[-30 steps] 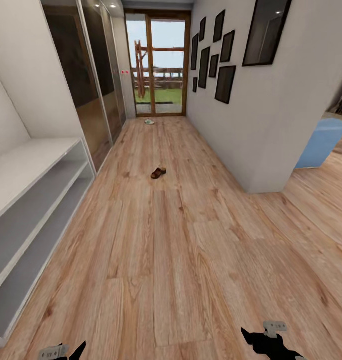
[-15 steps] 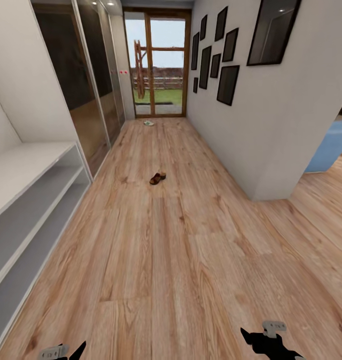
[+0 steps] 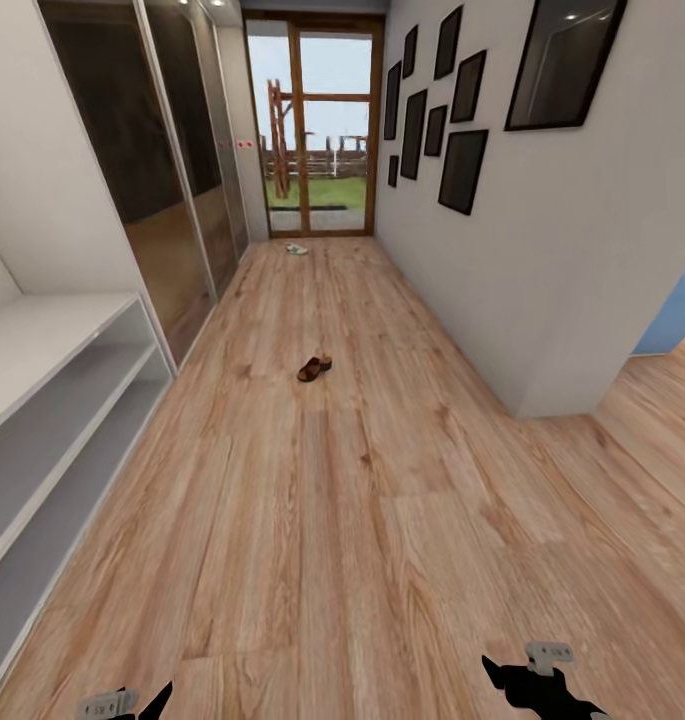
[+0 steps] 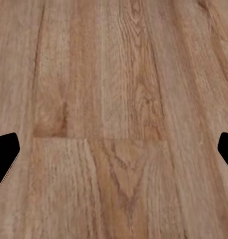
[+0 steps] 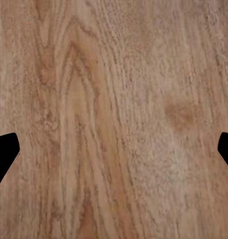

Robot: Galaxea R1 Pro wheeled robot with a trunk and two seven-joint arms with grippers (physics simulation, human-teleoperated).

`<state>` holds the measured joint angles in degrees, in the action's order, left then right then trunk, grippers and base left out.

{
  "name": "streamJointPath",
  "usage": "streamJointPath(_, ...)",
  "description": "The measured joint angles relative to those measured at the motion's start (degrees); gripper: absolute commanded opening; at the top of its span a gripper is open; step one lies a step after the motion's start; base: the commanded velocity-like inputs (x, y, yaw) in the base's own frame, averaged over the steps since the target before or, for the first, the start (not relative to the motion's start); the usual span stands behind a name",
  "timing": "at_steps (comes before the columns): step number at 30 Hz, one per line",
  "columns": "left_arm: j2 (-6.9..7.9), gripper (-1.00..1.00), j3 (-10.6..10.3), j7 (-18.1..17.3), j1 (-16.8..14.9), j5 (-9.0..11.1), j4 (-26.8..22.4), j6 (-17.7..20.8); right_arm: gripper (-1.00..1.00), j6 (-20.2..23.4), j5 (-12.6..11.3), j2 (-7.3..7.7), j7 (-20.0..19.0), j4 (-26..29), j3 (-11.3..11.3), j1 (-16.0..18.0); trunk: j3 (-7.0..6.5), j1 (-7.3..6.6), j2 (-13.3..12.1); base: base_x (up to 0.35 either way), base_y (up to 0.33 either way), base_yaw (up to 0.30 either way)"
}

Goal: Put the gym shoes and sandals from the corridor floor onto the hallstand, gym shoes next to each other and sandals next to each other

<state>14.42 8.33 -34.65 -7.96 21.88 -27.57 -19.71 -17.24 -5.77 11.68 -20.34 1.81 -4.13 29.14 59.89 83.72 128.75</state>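
The head view looks from high up, forward and down the corridor, over the floor (image 3: 312, 520) toward a glass door (image 3: 317, 125) far off at the end; the rack (image 3: 52, 400) runs along its left side, and a sandal (image 3: 315, 367) lies well ahead of both pincers. The left pincer (image 3: 132, 703) and right pincer (image 3: 542, 680) sit at the near edge of that view. Each wrist view looks straight down along its fingers, close to the planks: the left pincer (image 4: 114, 152) and the right pincer (image 5: 114, 152) each frame bare wood. All three views share the floor near the robot.
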Motion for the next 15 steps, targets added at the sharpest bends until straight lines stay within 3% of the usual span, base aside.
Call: streamJointPath(15,0.00,1.00,0.00,0.04,0.00,0.00,0.01,0.00,1.00,0.00,0.00,0.00,0.00,0.00,-0.01,0.00,0.00,0.00,0.00,0.340,0.000,0.000)
